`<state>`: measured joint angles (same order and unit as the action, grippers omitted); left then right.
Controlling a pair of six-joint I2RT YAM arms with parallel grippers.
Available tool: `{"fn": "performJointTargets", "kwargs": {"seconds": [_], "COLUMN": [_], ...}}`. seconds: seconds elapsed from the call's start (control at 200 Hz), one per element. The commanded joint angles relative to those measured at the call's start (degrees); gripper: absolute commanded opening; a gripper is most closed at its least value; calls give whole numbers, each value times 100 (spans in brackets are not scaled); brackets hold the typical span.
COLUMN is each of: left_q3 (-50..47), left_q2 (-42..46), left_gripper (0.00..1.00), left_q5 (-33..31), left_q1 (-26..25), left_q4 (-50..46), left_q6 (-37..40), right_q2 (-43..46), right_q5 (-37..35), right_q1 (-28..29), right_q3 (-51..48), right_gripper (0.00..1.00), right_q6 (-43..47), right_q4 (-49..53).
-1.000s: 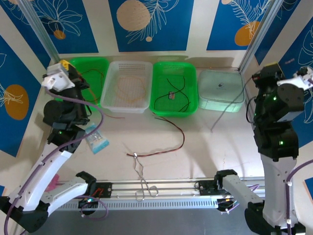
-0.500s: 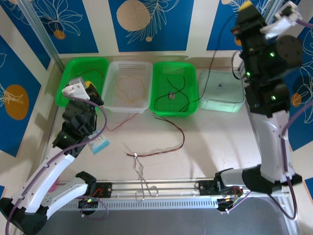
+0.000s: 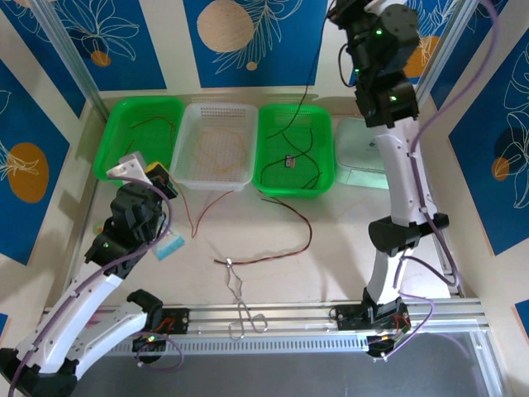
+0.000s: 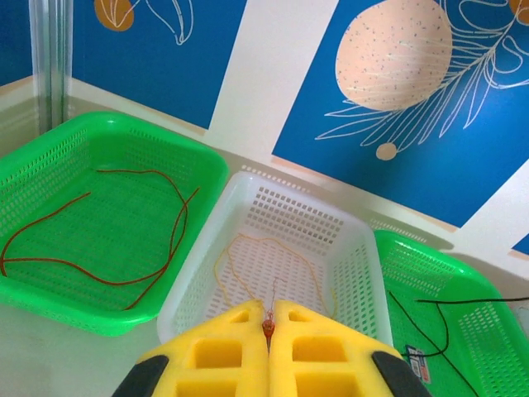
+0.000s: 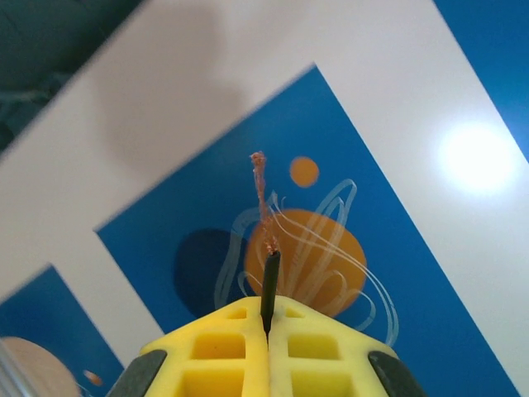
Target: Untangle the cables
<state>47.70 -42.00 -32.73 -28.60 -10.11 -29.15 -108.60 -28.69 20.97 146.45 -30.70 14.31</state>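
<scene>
While the right arm has swung from the 3 o'clock edge to high above the far row, the left arm has drawn back from the far left toward 9 o'clock.

Nearest, at 6 o'clock, the forceps [image 3: 240,302] lie on the surface [image 3: 347,248]. Their tip meets the end of a loose dark cable [image 3: 309,236], which curves away through the centre and is gripped by neither arm.

At 9 o'clock the left gripper [image 4: 268,314] has its yellow fingers pressed together on the tip of a red cable [image 3: 193,230]. This cable now trails in a slack V across the surface toward the baskets.

Farther off, from 11 to 1 o'clock, stand three baskets:
- The left green basket [image 3: 124,112] holds a second red strand.
- The white basket [image 3: 190,116] holds a yellow-orange cable [image 4: 240,238].
- The right green basket [image 3: 322,124] holds black strands.

Farthest and highest, near 1 o'clock, the right gripper [image 5: 270,318] is clamped on the black cable [image 5: 269,281] just below its bared copper end. The strand hangs down toward the right green basket; whether it touches the floor there cannot be told.

As a judgement, the red and black strands now run apart, each on its own gripper. The black one appears ready to be lowered among its like, and the dark cable at the centre remains to be sorted.
</scene>
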Motion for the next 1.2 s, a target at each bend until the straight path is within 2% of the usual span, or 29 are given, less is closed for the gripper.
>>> {"fn": "performJointTargets", "kwargs": {"seconds": [0.0, 0.075, 0.175, 0.235, 0.32, 0.395, 0.52, 0.57, 0.66, 0.725, 0.79, 0.895, 1.056, 1.151, 1.196], "left_q3": [-37, -40, -18, 0, 35, 46, 55, 64, 71, 55, 55, 94, 198, 318, 396], "left_q2": [95, 95, 108, 113, 138, 148, 105, 80, 56, 51, 38, 67, 152, 140, 111], "left_gripper": [0, 0, 0, 0, 0, 0, 0, 0, 0, 0, 0, 0, 0, 0, 0], "left_q5": [75, 98, 135, 140, 136, 145, 184, 230, 304, 332, 375, 432, 427, 482, 519], "left_q1": [39, 39, 36, 39, 39, 39, 39, 39, 39, 39, 39, 39, 39, 39, 39], "left_q4": [-137, -136, -147, -167, -221, -225, -199, -191, -193, -173, -167, -216, -338, -381, -402], "left_q6": [-114, -135, -175, -175, -169, -150, -132, -155, -204, -257, -284, -301, -211, -115, -76], "right_q2": [-244, -186, -168, -269, -418, -687, -1252, -1473, -1657, -1974, -2325, -2663, -2791, -2724, -2614], "right_q5": [-686, -1264, -1450, -1623, -1313, -791, 263, 359, 723, 1125, 1132, 1379, 1525, 1636, 1679], "right_q1": [151, 358, 533, 570, 440, 229, -8, -49, -53, -42, 9, 63, 67, -2, -38], "right_q3": [-534, -1598, -2900, -3321, -3702, -3709, -3718, -3582, -3771, -3526, -3139, -2929, -2656, -2371, -2283], "right_gripper": [0, 0, 0, 0, 0, 0, 0, 0, 0, 0, 0, 0, 0, 23, 40], "right_q6": [565, 1059, 1810, 1768, 1083, 252, 0, -167, -51, 42, 81, 116, 125, 53, 5], "right_q4": [12, -750, -1795, -1590, -662, 523, 1458, 1949, 1921, 2152, 2601, 2754, 2909, 3156, 3225]}}
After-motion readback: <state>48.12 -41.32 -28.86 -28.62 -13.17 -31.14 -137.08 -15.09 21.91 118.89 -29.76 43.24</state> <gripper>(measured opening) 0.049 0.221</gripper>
